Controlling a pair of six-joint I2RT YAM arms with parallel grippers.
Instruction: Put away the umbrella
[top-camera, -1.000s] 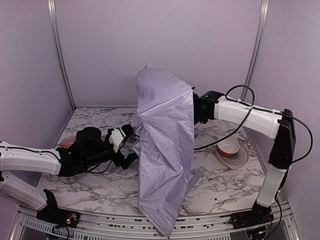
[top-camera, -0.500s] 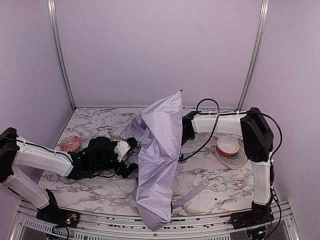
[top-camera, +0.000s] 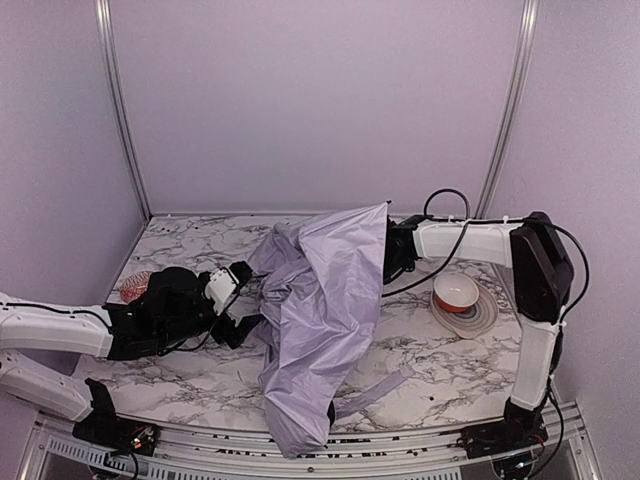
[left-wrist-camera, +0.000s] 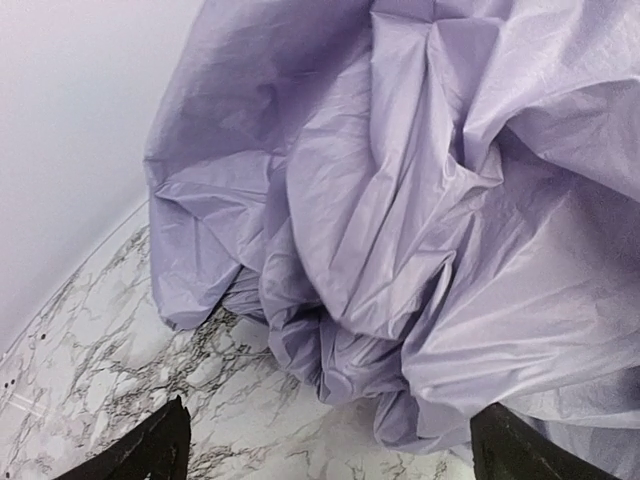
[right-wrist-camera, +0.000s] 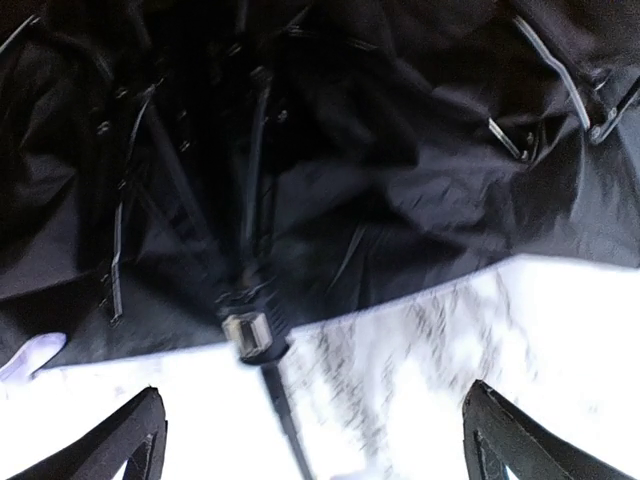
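Note:
The umbrella (top-camera: 320, 290) lies slumped on the marble table, with its pale lavender fabric crumpled and its far edge raised. Its strap (top-camera: 385, 385) trails toward the front. My left gripper (top-camera: 250, 298) is open just left of the fabric. In the left wrist view the folds of the umbrella (left-wrist-camera: 400, 200) fill the frame, and only bare marble lies in the left gripper (left-wrist-camera: 335, 455). My right gripper (top-camera: 388, 255) is open at the canopy's right edge. The right wrist view shows the umbrella's black inner side (right-wrist-camera: 300, 150) and ribs. Its thin shaft (right-wrist-camera: 285, 420) runs loose through the right gripper (right-wrist-camera: 320, 445).
An orange-and-white bowl (top-camera: 456, 292) sits on a plate (top-camera: 480, 318) at the right, near the right arm. A small red object (top-camera: 135, 287) lies at the far left. Lavender walls close in the table (top-camera: 180, 240) at the back and both sides.
The umbrella has dropped from upright onto the table. The right gripper has opened and let go of the shaft. The left arm has drawn back a little to the left.

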